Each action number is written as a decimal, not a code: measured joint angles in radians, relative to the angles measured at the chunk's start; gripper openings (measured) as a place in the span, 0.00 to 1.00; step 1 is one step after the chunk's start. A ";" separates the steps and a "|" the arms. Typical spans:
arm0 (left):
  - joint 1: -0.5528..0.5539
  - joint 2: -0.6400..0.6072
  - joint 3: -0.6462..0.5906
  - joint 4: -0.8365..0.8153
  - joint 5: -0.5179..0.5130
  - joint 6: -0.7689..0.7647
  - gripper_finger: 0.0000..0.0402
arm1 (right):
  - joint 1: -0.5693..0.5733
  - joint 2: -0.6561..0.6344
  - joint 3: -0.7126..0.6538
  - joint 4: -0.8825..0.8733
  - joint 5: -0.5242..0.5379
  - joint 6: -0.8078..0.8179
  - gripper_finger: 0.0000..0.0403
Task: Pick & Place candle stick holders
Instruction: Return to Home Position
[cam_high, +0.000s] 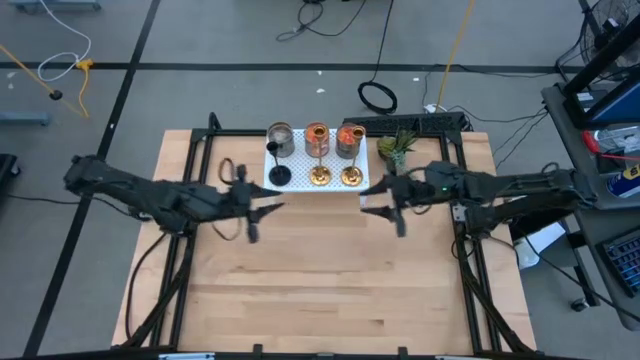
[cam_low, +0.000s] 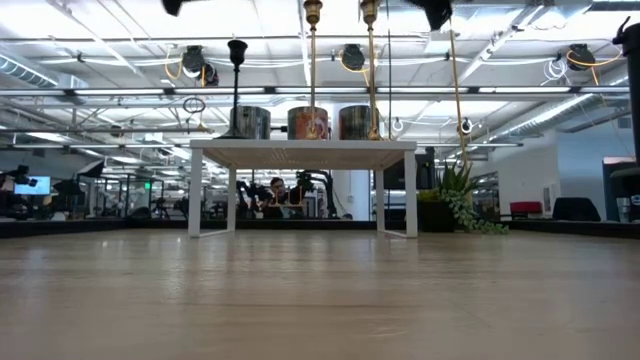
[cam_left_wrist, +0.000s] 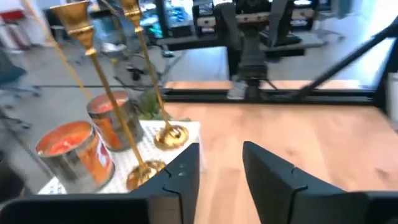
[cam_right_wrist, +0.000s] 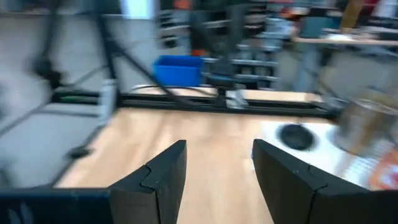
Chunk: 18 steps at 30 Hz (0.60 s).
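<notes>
Stand: the white stand (cam_high: 299, 168) sits at the far edge of the table (cam_high: 320, 290), between the 2 arms, so either arm can reach it.
Back row: grey cup (cam_high: 281, 138), first orange cup (cam_high: 317, 138) and second orange cup (cam_high: 349, 140) stand side by side on the stand's far half.
Front row: black holder (cam_high: 280, 177), first gold holder (cam_high: 319, 176) and second gold holder (cam_high: 351, 176) stand upright, each just in front of 1 cup.
Why so placed: stems and cups line up pair by pair, which reads as the tidy display the task asks for.
Count: 6 candle holders, all on the stand. That is 3 cups (1 grey, 2 orange) and 3 stemmed (1 black, 2 gold). There is also 1 stand and 1 plant.
Plant: the plant (cam_high: 395, 150) is on the table just beside the stand, on the right arm's side, and is not part of the set.
Left gripper: the left gripper (cam_high: 262, 215) is raised over bare wood near the stand's corner by the black holder. Its jaws are apart and hold nothing.
Right gripper: the right gripper (cam_high: 378, 200) is raised near the opposite corner, below the plant. Its jaws are also apart and empty.
Why so held: both grippers are clear of the stand, so no finger touches a stem.
Step in hand: placing looks finished, since no holder lies on the bare wood, so only the move to rest seems left.
Risk: the tall stems on small bases would probably tip at a light knock.
</notes>
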 joint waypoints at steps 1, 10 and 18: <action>-0.002 -0.040 0.000 -0.046 0.020 -0.011 0.31 | 0.001 -0.019 0.000 -0.018 -0.044 -0.007 0.45; -0.026 -0.291 -0.107 -0.114 0.033 0.041 0.21 | 0.000 -0.223 -0.226 0.094 -0.160 -0.020 0.45; -0.025 -0.450 -0.343 0.035 0.054 0.094 0.20 | 0.000 -0.402 -0.472 0.266 -0.160 0.029 0.45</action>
